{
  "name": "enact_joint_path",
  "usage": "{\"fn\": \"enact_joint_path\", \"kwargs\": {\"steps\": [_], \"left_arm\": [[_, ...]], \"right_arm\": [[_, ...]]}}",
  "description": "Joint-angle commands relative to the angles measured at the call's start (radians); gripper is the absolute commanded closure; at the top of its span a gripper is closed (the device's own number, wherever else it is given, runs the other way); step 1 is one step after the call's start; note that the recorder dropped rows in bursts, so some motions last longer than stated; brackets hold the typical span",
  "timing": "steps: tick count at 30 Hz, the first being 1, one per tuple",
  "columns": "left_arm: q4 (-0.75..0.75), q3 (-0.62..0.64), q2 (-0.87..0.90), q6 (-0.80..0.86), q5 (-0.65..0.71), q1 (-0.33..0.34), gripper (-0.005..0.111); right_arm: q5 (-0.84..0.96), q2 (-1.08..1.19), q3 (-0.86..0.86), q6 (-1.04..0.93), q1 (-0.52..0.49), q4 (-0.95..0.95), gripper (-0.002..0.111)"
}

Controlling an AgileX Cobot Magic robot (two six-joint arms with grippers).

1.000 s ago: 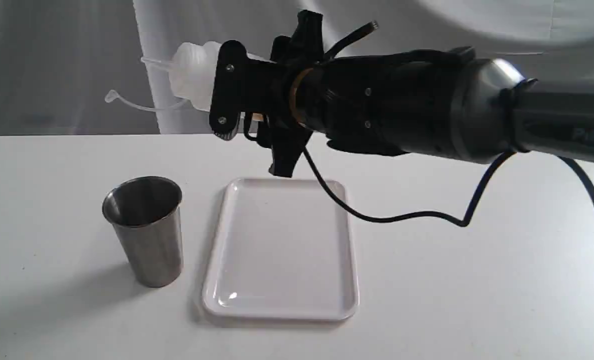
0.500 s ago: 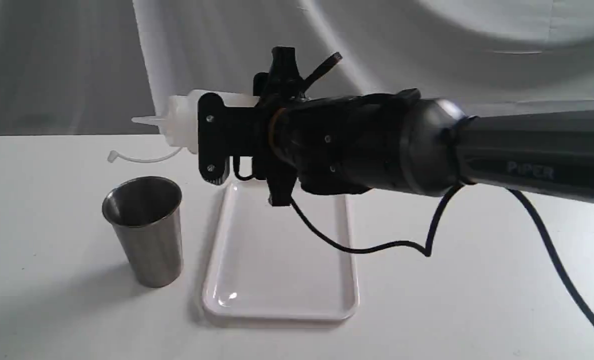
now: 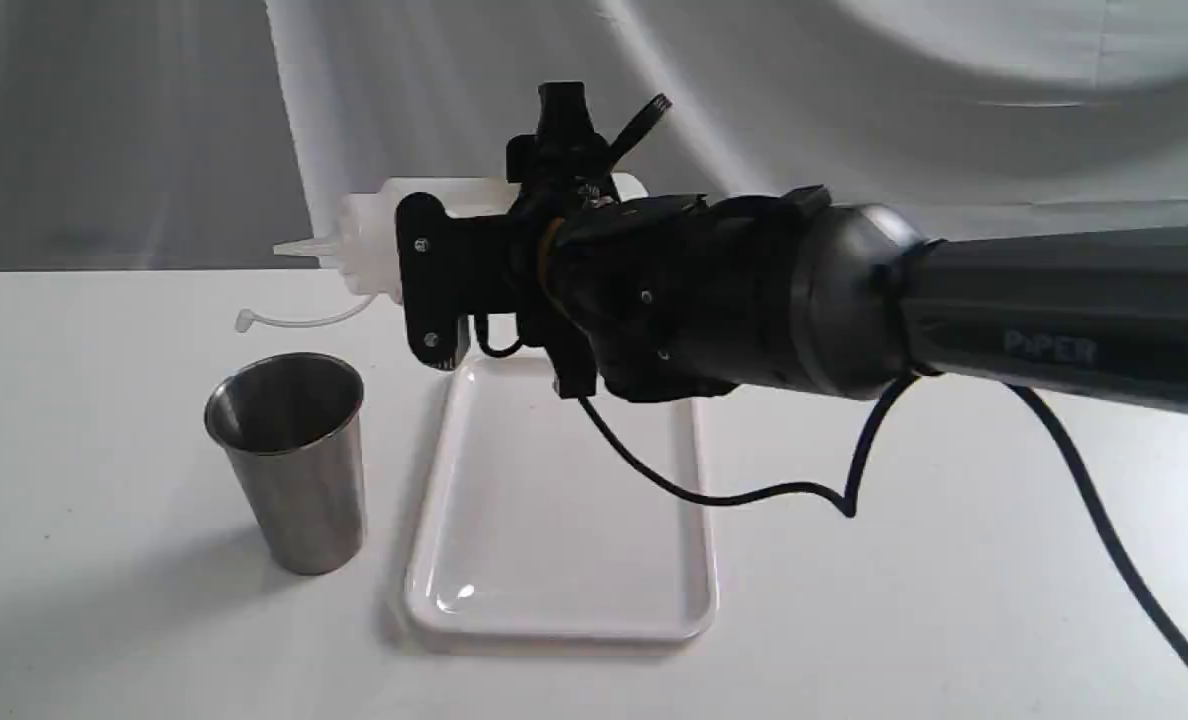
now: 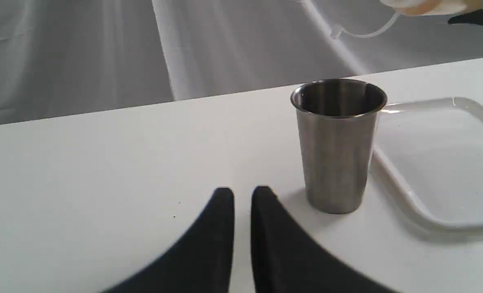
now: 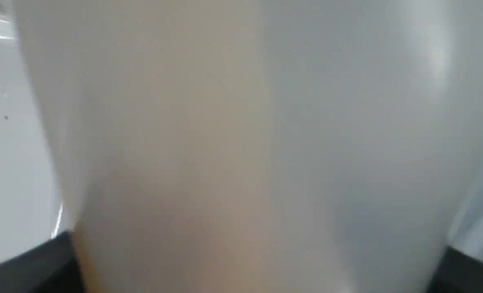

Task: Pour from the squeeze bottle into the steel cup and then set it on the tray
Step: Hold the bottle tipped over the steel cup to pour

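One word can be read: the brand name "PiPER" (image 3: 1049,348), in pale grey letters on the dark forearm link of the right arm (image 3: 1104,290). It sits at about three o'clock in the exterior view. The lettering runs lengthwise along the link and is faint and slightly blurred.

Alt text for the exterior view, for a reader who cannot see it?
The right gripper holds the squeeze bottle roughly level in midair, nozzle pointing left in the picture, higher than the steel cup. The cup stands upright on the white table beside the tray.
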Motion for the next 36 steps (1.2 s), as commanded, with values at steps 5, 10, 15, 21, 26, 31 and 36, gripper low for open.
{"fn": "enact_joint_path", "kwargs": {"steps": [5, 10, 15, 21, 26, 31, 36], "left_arm": [[0.002, 0.004, -0.005, -0.003, -0.008, -0.006, 0.098], [0.002, 0.004, -0.005, -0.003, -0.008, -0.006, 0.098], [0.002, 0.004, -0.005, -0.003, -0.008, -0.006, 0.098], [0.024, 0.004, -0.005, -0.003, -0.008, -0.006, 0.098], [0.024, 0.004, -0.005, -0.003, -0.008, -0.006, 0.098], [0.024, 0.004, -0.005, -0.003, -0.008, -0.006, 0.098], [0.024, 0.004, -0.005, -0.003, -0.008, -0.006, 0.098]], "right_arm": [[0.054, -0.012, -0.008, 0.017, 0.008, -0.1, 0.108], [0.054, -0.012, -0.008, 0.017, 0.017, -0.15, 0.108], [0.054, -0.012, -0.008, 0.017, 0.02, -0.161, 0.108], [0.054, -0.012, -0.008, 0.017, 0.019, -0.16, 0.108], [0.054, -0.012, -0.008, 0.017, 0.019, -0.16, 0.108], [0.054, -0.012, -0.008, 0.017, 0.019, -0.16, 0.108], [0.064, -0.012, -0.008, 0.01, 0.019, -0.169, 0.108]]}}
